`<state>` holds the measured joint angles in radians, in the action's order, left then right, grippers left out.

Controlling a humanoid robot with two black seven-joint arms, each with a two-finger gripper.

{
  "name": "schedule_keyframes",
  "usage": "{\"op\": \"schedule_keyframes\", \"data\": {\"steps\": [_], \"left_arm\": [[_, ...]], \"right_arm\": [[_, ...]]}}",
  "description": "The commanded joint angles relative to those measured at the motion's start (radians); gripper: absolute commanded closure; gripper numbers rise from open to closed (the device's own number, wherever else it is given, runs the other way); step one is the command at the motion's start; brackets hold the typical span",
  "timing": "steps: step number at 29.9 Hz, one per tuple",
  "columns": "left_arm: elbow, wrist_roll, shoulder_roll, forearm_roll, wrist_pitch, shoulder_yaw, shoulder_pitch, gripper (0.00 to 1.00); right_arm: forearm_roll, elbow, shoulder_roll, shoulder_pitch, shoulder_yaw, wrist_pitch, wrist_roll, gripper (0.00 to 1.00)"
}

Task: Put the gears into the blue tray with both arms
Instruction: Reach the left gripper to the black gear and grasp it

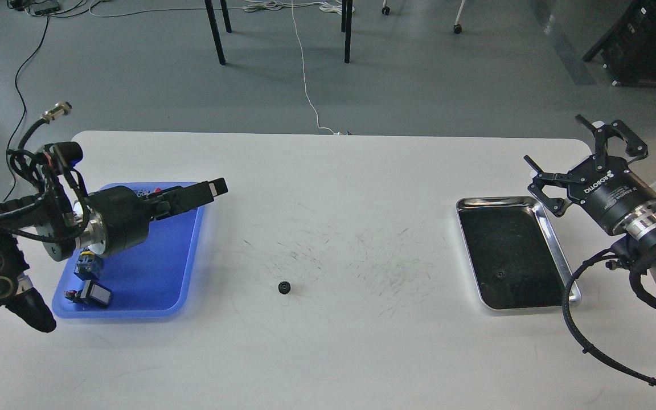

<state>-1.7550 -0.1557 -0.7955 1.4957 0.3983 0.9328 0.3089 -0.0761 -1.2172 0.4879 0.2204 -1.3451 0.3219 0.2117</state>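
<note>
Here, 1 gear (pixel 285 287) lies mid-table, blue tray (pixel 151 285) at 9 o'clock beneath the left gripper (pixel 205 191), its spread unclear; right gripper (pixel 581 156) splayed beside the steel tray (pixel 550 245).

Single head view, downward over table (pixel 328 353)

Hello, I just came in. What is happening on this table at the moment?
A two-armed robot is sorting small parts on a white table. One black gear lies loose mid-table, and another sits in the steel tray at about. Neither gripper holds anything. The left gripper reaches over the blue tray, which holds push-button switches; whether it is open cannot be told. The right gripper hovers open behind the steel tray.
</note>
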Motion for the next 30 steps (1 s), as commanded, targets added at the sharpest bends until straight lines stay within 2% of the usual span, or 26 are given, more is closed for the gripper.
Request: {"op": "schedule_keyframes", "data": {"steps": [1,7,14,20,30], "left_arm": [[0.005,0.001,0.059,0.234,-0.006,-0.067,-0.001,0.02],[0.008,0.001,0.102,0.428,-0.055,-0.219,0.003,0.02],[0.049,0.001,0.163,0.632,-0.058,-0.311,0.003,0.02],[0.1,0.004,0.265,0.686,-0.058,-0.321,-0.005,0.03],[0.158,0.015,0.355,0.686,-0.056,-0.321,-0.053,0.05]], "right_arm": [[0.002,-0.002,0.0,0.002,0.006,0.0,0.0,0.06],[0.002,-0.002,-0.002,0.001,0.007,-0.001,0.0,0.06],[0.001,-0.002,-0.003,0.002,0.007,-0.003,0.0,0.06],[0.004,-0.002,-0.003,0.002,0.007,-0.003,0.0,0.06],[0.007,-0.002,0.003,0.002,0.006,-0.009,-0.002,0.06]]}}
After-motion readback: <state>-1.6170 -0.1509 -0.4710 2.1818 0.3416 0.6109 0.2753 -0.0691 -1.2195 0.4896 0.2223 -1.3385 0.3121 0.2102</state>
